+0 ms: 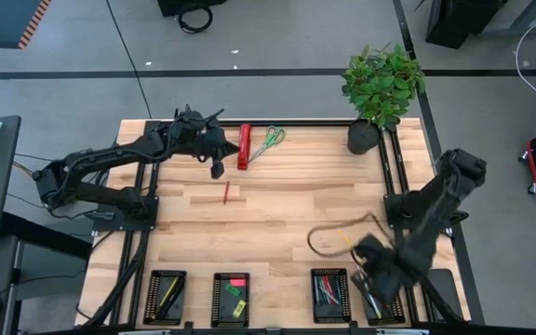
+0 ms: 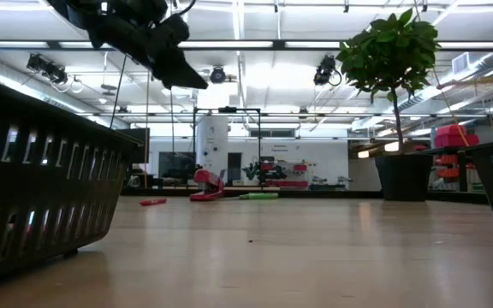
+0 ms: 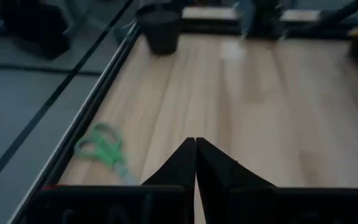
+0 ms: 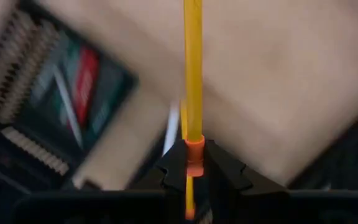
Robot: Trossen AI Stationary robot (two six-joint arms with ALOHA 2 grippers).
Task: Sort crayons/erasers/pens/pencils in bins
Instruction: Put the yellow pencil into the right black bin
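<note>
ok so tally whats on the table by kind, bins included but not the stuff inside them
bins: 4
red crayon, loose on the wood: 1
yellow pencil, held in the right tool: 1
scissors: 1
red bar: 1
potted plant: 1
total: 9

no readable text, no labels, no brand marks, no numbers, no signs in any view

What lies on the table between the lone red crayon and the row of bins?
Nothing: in the high view, bare wood runs from the red crayon down to the bins.
</note>
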